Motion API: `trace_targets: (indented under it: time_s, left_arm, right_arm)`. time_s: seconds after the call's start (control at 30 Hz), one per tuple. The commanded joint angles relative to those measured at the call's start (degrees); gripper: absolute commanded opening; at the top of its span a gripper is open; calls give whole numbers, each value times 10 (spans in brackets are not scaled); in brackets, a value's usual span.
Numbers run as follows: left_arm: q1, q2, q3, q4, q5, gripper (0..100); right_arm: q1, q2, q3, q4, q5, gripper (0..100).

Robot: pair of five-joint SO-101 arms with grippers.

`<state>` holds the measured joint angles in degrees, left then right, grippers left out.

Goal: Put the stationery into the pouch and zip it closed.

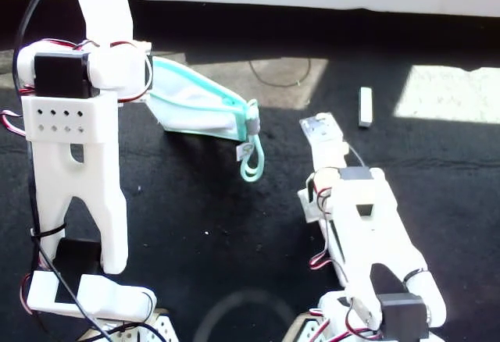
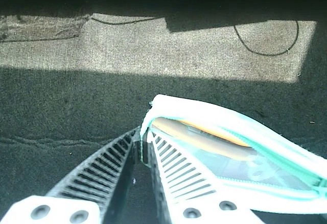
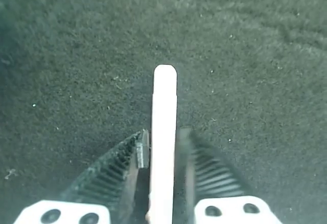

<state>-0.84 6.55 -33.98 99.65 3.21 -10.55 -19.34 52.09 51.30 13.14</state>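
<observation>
The left gripper (image 2: 142, 141) is closed on the rim of the soft translucent pouch with mint-green trim and zip (image 1: 195, 112). It pinches the end of the pouch farthest from the mint-green loop strap (image 1: 251, 162). This hold looks meant to do two jobs: hold the pouch above the black felt mat (image 1: 195, 248) and lift one lip off the other. In the left wrist view the mouth gapes, the zip is undone, and an orange flat thing (image 2: 199, 134) lies inside.

The right gripper (image 1: 320, 127) is near the strap end of the pouch, apart from it. In its own wrist view a white round-ended bar (image 3: 164, 101) runs straight down its middle, so the gripper is lined up lengthwise with that piece. Whether it clamps the bar or only stands over it, I cannot tell.

A short white stick (image 1: 365, 106) lies on the mat on the side of the right gripper away from the pouch, well apart from the pouch. I cannot say whether it is the same piece as the bar.

By my reading this is the loading step, and zipping has not begun.
</observation>
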Motion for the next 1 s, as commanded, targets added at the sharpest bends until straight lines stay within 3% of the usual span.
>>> trace_targets:
  time_s: [0.0,0.3,0.7,0.97]
  left_arm:
    - [-1,28,5,5,4,8]
    - [-1,28,5,5,4,8]
    - [-1,28,5,6,4,8]
    - [-4,28,5,6,4,8]
  right_arm:
    - [-1,-20,-4,-3,6,160]
    - [-9,5,-42,9,6,156]
    - [-13,320,-425,255,37,156]
    - [-20,416,-470,262,39,156]
